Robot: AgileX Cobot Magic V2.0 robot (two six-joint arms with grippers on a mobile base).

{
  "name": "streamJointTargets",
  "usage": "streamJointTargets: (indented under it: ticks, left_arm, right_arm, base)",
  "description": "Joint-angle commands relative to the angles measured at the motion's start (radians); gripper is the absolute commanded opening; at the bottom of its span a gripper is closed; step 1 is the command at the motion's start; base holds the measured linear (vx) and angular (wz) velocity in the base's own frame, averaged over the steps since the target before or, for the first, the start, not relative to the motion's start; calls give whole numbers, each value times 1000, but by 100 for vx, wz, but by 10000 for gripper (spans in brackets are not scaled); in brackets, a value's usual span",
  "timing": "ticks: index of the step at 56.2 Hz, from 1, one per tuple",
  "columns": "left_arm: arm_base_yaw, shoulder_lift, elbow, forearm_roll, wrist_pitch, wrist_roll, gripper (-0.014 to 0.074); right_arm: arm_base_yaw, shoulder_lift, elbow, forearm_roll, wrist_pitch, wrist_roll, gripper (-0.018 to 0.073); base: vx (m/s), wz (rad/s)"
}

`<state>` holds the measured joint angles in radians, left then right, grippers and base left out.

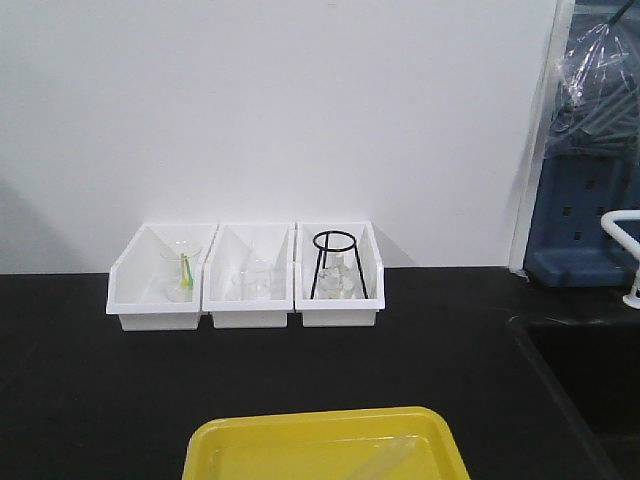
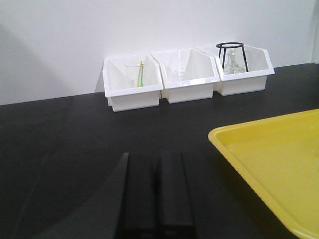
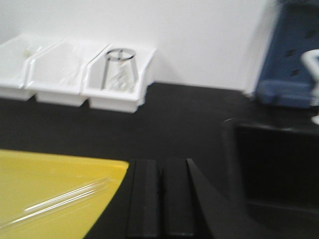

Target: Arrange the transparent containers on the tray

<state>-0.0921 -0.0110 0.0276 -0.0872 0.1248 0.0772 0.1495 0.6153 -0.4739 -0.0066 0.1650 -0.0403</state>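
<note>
Front view: a yellow tray (image 1: 320,440) sits on a black counter (image 1: 100,380), with three white bins (image 1: 245,275) against a white wall.

Left wrist view: the left gripper (image 2: 155,191) is closed and empty beside the tray.

Right wrist view: the right gripper (image 3: 160,196) is closed and empty; two glass test tubes (image 3: 60,201) lie side by side in the tray, but the task does not look done.

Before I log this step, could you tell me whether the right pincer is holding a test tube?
No: the right pincer is shut with nothing between its fingers, and the test tubes lie on the yellow tray.
</note>
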Motion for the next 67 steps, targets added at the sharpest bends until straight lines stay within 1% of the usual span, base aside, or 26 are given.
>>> streamJointTargets:
  ticks: [1,6,10,13,24,26,30,67]
  left_arm:
    - [2,-23,36,-1,-79,-5,-1]
    - [2,-23,36,-1,-79,-5,-1]
    - [2,-23,36,-1,-79,-5,-1]
    - [2,-23,36,-1,-79,-5,-1]
    - [2,-23,36,-1,-79,-5,-1]
    - [2,-23,36,-1,-79,-5,-1]
    - [2,-23,36,-1,-79,-5,-1]
    - [2,-23,36,-1,-79,-5,-1]
  right_arm:
    - [-85,-136,84,-2,-109,-11,-13]
    - [-147,-257,199,-9,-108,-11,-13]
    - [-179,-353,290,-10,-108,-4,-12]
    - [-190,-420,349,-8,-108,24,-11]
    - [-188,-640,517,-12,-107,97,-11]
    - [-188,-636,515,-14,-80,96,-11]
    - [-188,-628,513,-25,-69,96,-11]
    - [-188,-627,513,-25,-70,93,-11]
  base:
    - [0,0]
    - [0,0]
    - [0,0]
    - [0,0]
    - [0,0]
    - [0,0]
    - [0,0]
    - [0,0]
